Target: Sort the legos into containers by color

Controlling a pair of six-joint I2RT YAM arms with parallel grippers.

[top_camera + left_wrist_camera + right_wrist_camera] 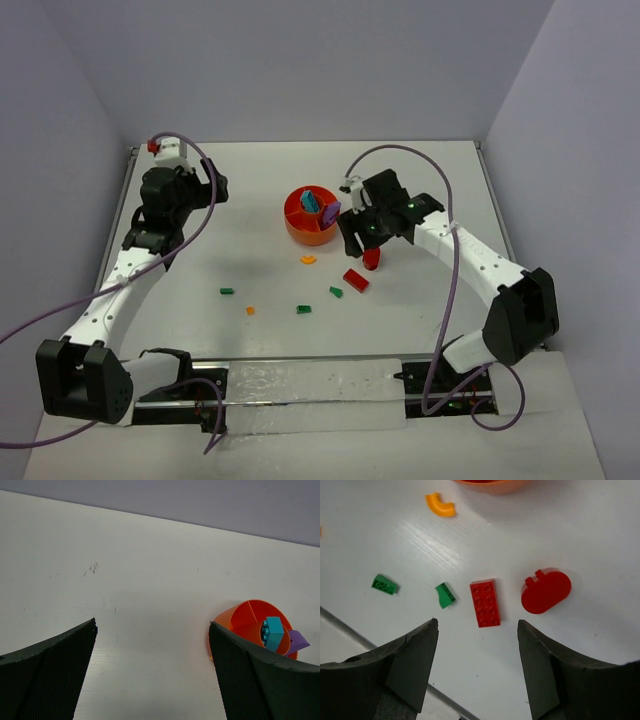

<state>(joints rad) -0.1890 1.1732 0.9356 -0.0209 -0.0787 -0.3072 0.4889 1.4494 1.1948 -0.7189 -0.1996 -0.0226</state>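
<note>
The orange bowl [300, 225] stands mid-table with a teal block [312, 200] and a purple block [329, 211] in it. My right gripper [362, 245] hovers just right of the bowl, open and empty [477, 630]. Below it lie a red brick [485, 603] and a red round piece [546, 591]. Two green legos [445, 594] [384, 584] and a curved orange piece [440, 505] lie nearby. My left gripper [215, 188] is open over bare table [152, 630], left of the bowl [235, 620].
Another green lego [227, 291] and a small orange piece [250, 310] lie toward the front left. A metal rail [310, 380] runs along the near edge between the arm bases. Walls close off the back and both sides.
</note>
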